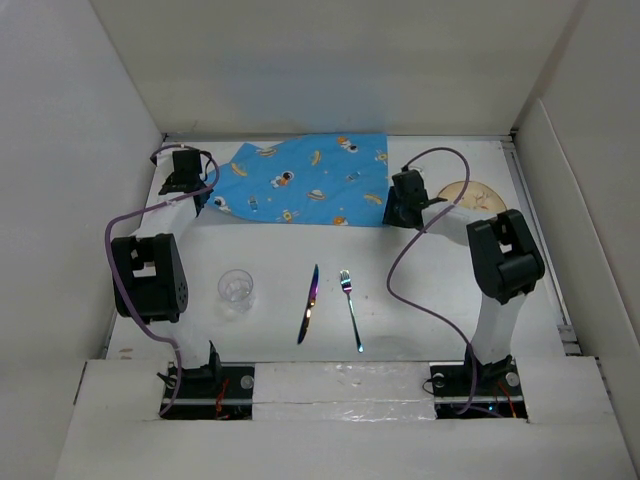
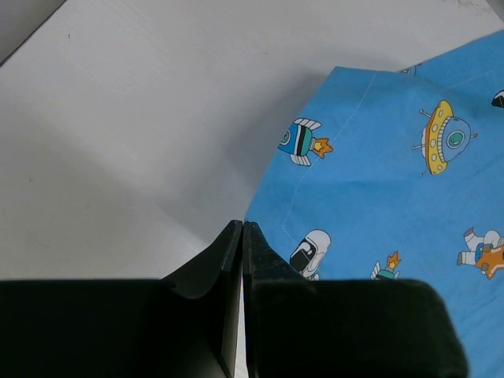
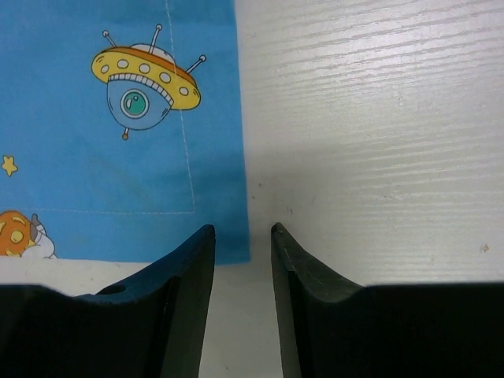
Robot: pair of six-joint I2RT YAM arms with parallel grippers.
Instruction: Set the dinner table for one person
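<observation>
The blue space-print placemat [image 1: 305, 180] lies at the back of the white dinner table [image 1: 430, 300]. My left gripper [image 1: 192, 190] is at the mat's left edge. In the left wrist view its jaws [image 2: 242, 224] are pressed together right on the edge of the placemat [image 2: 394, 181], apparently pinching it. My right gripper [image 1: 400, 212] is at the mat's near right corner. In the right wrist view it [image 3: 240, 228] is open and empty, with the corner of the placemat [image 3: 118, 181] between its tips.
A clear glass [image 1: 236, 289], a knife [image 1: 309, 303] and a fork [image 1: 350, 308] lie on the near half of the table. A beige plate [image 1: 468, 194] sits at the back right, partly behind the right arm. White walls enclose the table.
</observation>
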